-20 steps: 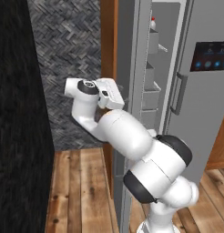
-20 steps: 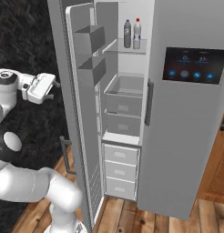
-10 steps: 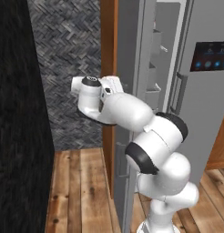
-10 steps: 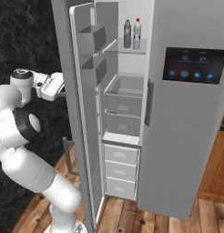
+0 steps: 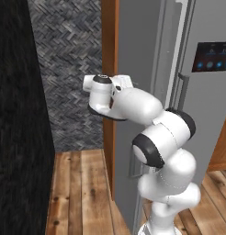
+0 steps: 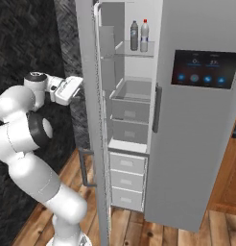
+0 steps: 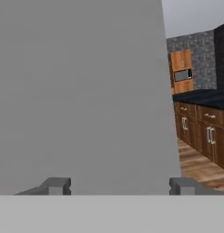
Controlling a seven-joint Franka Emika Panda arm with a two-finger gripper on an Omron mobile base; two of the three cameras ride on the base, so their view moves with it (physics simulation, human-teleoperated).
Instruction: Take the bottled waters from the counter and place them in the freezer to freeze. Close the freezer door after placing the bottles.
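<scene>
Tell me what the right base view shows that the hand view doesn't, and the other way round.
Only the right base view: two bottles standing on the top shelf of the open freezer, its drawers, and the touchscreen panel. Only the hand view: the counter with wooden cabinets far off to the right. Both: the grey freezer door, with the gripper at its outer face.

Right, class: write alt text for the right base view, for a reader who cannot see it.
Two bottled waters stand on the top shelf of the open freezer. The white arm's fingers sit against the outer face of the freezer door.
</scene>
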